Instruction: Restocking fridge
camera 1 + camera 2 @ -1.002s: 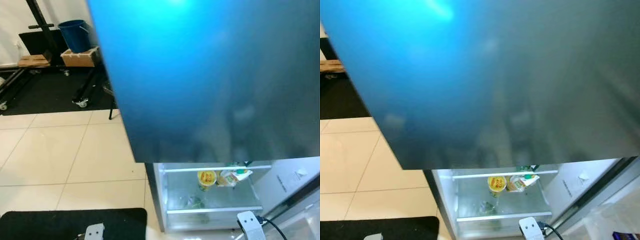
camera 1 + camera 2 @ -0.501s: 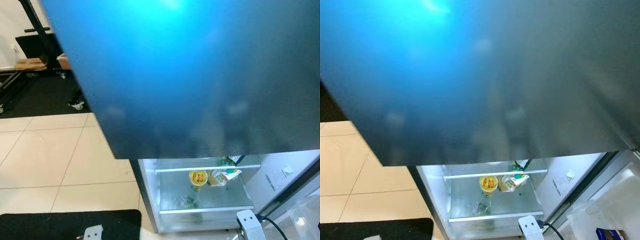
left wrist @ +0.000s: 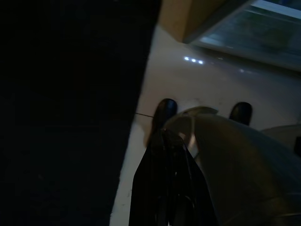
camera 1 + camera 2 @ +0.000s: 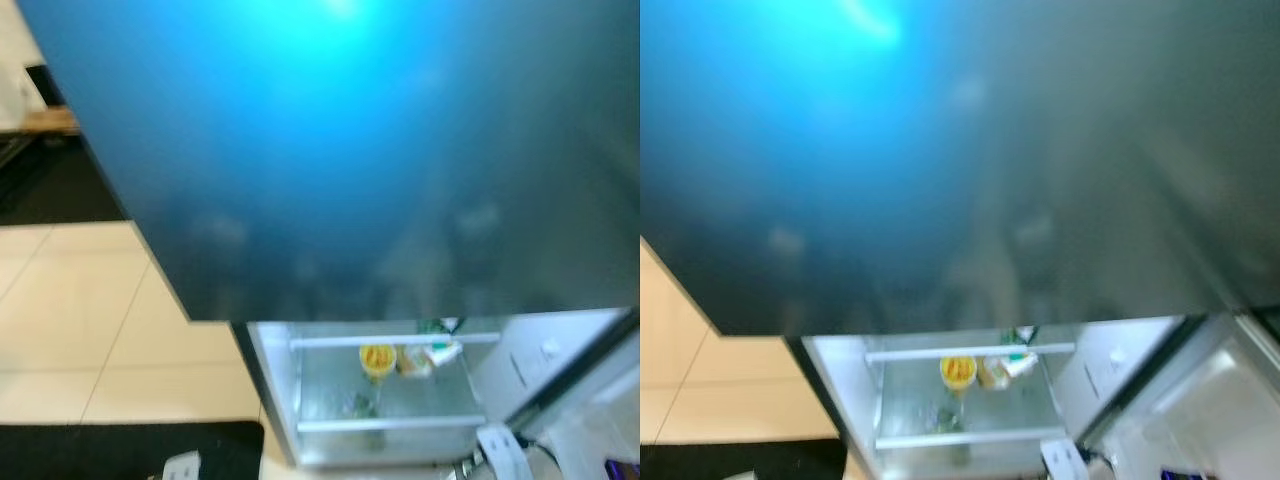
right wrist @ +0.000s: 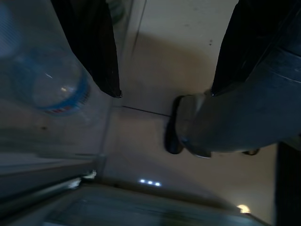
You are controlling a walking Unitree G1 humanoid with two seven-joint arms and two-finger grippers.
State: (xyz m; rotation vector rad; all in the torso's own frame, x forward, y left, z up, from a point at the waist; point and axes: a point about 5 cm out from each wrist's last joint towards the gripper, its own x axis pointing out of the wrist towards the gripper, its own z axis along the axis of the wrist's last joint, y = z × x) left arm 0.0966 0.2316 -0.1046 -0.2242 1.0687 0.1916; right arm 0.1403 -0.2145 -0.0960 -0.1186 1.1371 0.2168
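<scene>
Much of both eye views is the dark fridge door (image 4: 380, 150), with the lit fridge shelf (image 4: 395, 342) below holding a yellow cup (image 4: 377, 358) and a carton (image 4: 430, 353). Against half a second earlier the whole scene has slid left and blurred, so the robot is probably turning. The right tool (image 5: 160, 70) hangs open by a bottle (image 5: 49, 87); the left tool (image 3: 167, 155) appears closed, empty.
</scene>
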